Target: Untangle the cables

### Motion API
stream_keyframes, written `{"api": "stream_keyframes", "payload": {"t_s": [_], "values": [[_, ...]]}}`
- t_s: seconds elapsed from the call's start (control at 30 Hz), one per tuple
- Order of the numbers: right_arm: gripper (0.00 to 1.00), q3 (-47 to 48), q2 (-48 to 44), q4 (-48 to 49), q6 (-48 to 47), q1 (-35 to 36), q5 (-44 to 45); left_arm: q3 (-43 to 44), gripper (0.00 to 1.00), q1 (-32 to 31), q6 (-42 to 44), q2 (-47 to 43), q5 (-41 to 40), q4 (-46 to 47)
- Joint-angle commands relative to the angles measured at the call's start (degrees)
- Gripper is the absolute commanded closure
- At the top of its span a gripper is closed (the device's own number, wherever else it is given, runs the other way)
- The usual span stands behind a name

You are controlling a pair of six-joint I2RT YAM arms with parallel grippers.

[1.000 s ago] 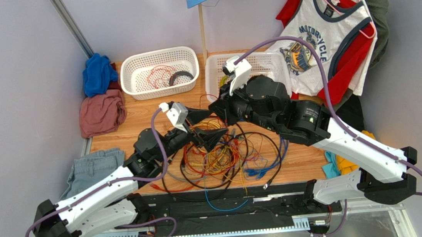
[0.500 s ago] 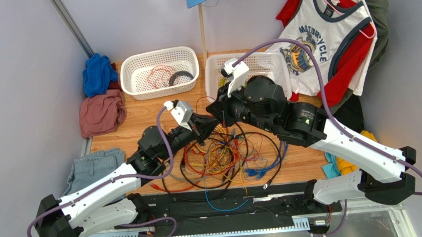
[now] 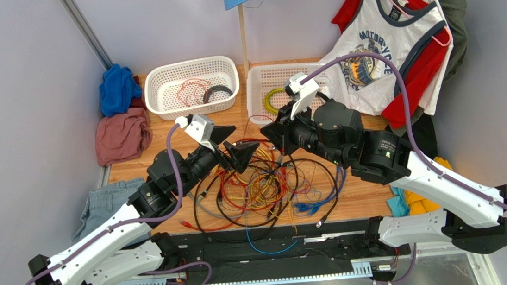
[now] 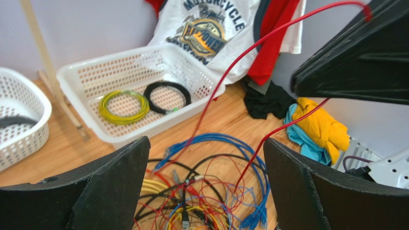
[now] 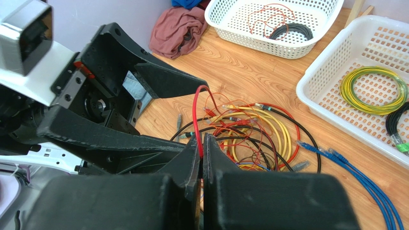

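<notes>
The cables [image 3: 267, 186] lie in a loose tangle of black, red, orange, yellow and blue cords on the wooden table between the arms. My right gripper [image 3: 271, 132] is shut on a thin red cable [image 5: 195, 120], which rises from the pile into its jaws [image 5: 202, 143]. In the left wrist view the same red cable [image 4: 230, 67] curves loosely up to the right gripper at the upper right. My left gripper [image 3: 231, 145] is open and empty above the left back of the tangle, its jaws wide apart [image 4: 206, 187] with the pile below.
A white basket [image 3: 190, 110] at the back left holds a thin red cord and a black coil. A second basket [image 3: 253, 93] behind the right gripper holds yellow-green and black coils. Cloths [image 3: 121, 120] lie at the left, jeans [image 3: 112, 201] nearer, shirts [image 3: 394, 45] hang at the right.
My left gripper has pulled back to the left and opened. My right arm has shifted slightly right with the red cable it still holds.
</notes>
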Motion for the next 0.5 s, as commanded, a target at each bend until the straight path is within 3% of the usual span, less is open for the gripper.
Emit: {"api": "stream_keyframes", "payload": {"t_s": [0.0, 0.2, 0.47], "values": [[1.0, 1.0, -1.0, 2.2, -0.6, 0.0, 0.8, -0.9, 0.02, 0.1, -2.2, -1.2, -5.1, -4.3], [1.0, 2.1, -0.2, 1.8, 0.1, 0.0, -0.4, -1.5, 0.02, 0.1, -1.3, 0.2, -5.3, -1.4], [1.0, 3.2, 0.3, 1.3, -0.2, 0.0, -0.4, -3.3, 0.01, 0.1, -0.9, 1.6, 0.7, 5.1]]}}
